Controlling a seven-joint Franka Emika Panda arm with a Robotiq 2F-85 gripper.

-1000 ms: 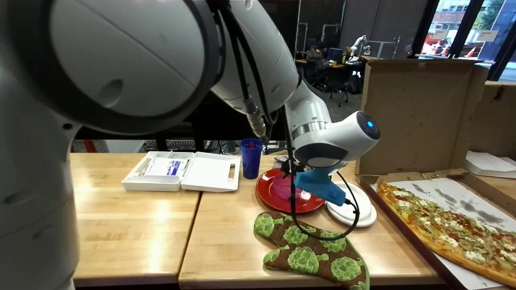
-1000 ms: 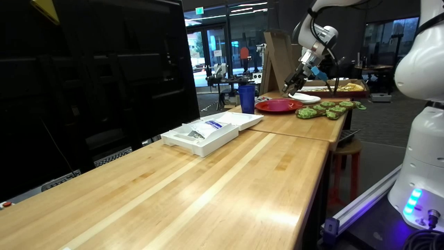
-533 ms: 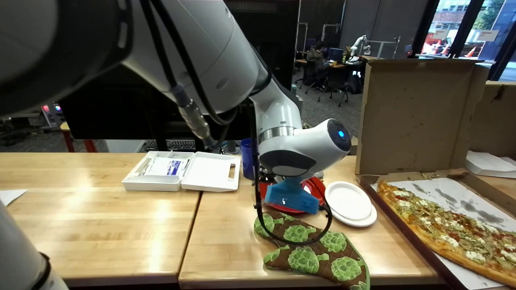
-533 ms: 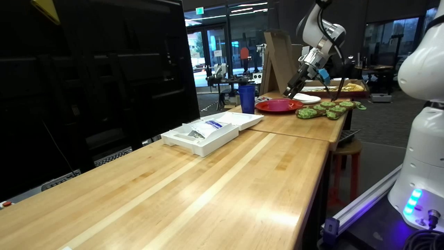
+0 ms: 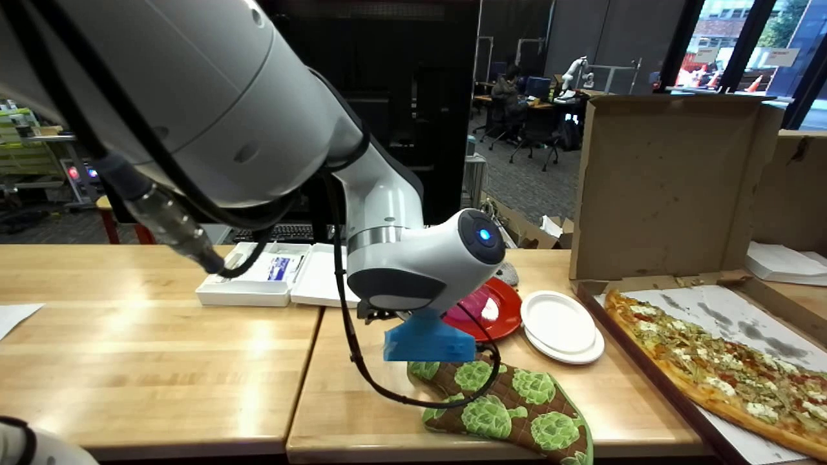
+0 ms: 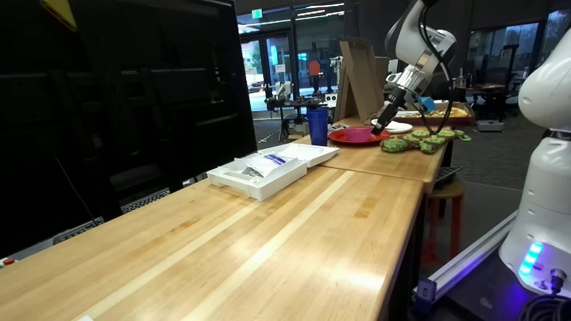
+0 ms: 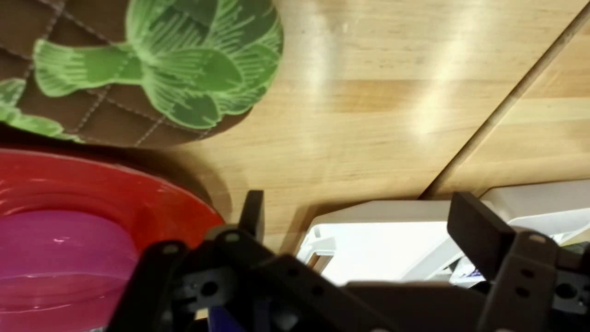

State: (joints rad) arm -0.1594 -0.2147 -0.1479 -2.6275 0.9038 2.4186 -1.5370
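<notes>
Arm [image 5: 420,252]: since the earlier frames, shifted across the wooden table [image 6: 250,249] toward the white case [image 6: 285,180] and lowered; objects on the table unchanged in position.
Gripper [image 7: 357,198]: tilted downward above the table; fingers [image 7: 477,226] spread wide apart, nothing between them.
Red plate [image 7: 170,203]: flat on the table, next to the gripper; in the wrist view one finger overlaps its rim. Contact cannot be confirmed.
Pink bowl [image 7: 64,249]: seated on the red plate.
White case: opened flat across the table seam [image 5: 307,374]; in the wrist view its lid half shows beyond the gap between the fingers.
Packet [image 6: 270,162]: white with blue label, in the tray half of the case.
Blue cup [image 6: 317,127]: upright, between case and red plate in an exterior view.
Oven mitt [image 5: 555,426]: brown, quilted, green print; flat, just beside the red plate.
White plates [image 5: 555,323]: stacked, between red plate and pizza box [image 5: 672,194].
Pizza box: lid raised, pizza [image 5: 717,361] inside.
</notes>
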